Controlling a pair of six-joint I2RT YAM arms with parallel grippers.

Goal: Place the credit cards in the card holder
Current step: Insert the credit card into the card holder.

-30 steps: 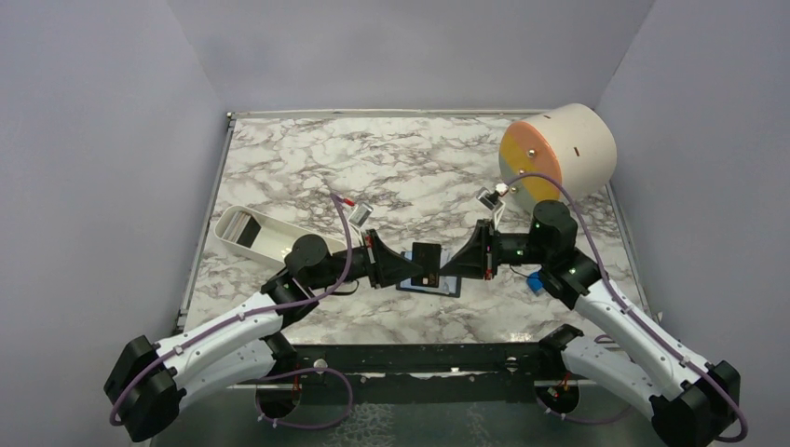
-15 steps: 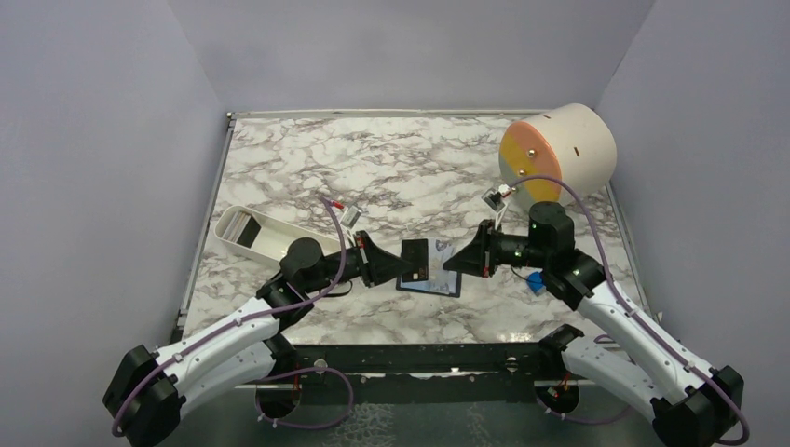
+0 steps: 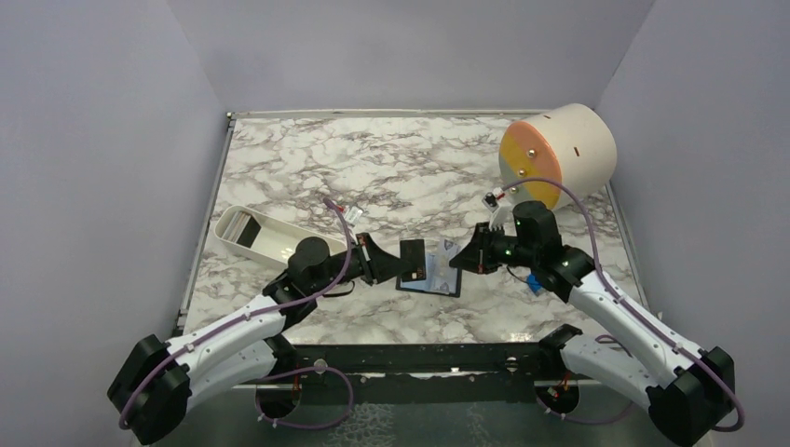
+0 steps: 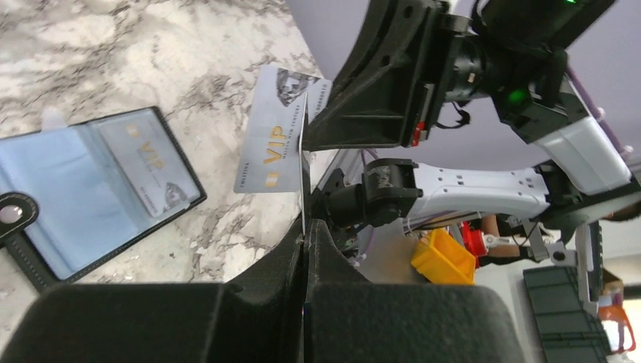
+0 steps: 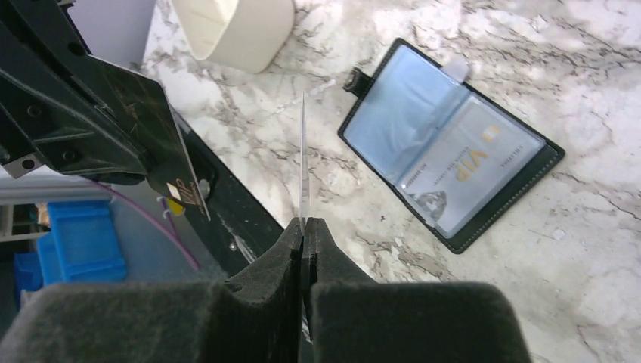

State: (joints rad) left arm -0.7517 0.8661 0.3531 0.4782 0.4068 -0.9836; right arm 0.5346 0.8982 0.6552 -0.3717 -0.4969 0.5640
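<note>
Against the picture of 1 second ago, the 2 arms have drawn apart. Then their noses met over 1 dark card above the wallet; now a clear gap separates them and each carries its own card.

The left gripper [image 3: 395,264] is pinched fully closed on the black card [image 3: 411,255], held upright on edge well above the marble table [image 3: 373,168]. The right gripper [image 3: 456,259] is likewise squeezed tight on the silver card [image 4: 272,140], also upright, near the black one but not touching it.

The card holder [image 5: 401,113] lies open and flat on the table below and between the 2 grippers, light blue sleeves facing up. A tucked card [image 5: 472,162], silver, sits in 1 of its sleeves.

Writing: "VIP" in gold shows on all 3 cards. The silver card has a line of small print along its long edge, too small to read.

Count: 3 cards, 1 black and 2 silver; 1 card holder; 1 white tray [image 3: 265,237] left of the arms, with something dark at its far end that cannot be made out; 1 pale drum [image 3: 559,154] with an orange and yellow face at the far right; 1 blue block [image 3: 536,282] beside the right arm
</note>
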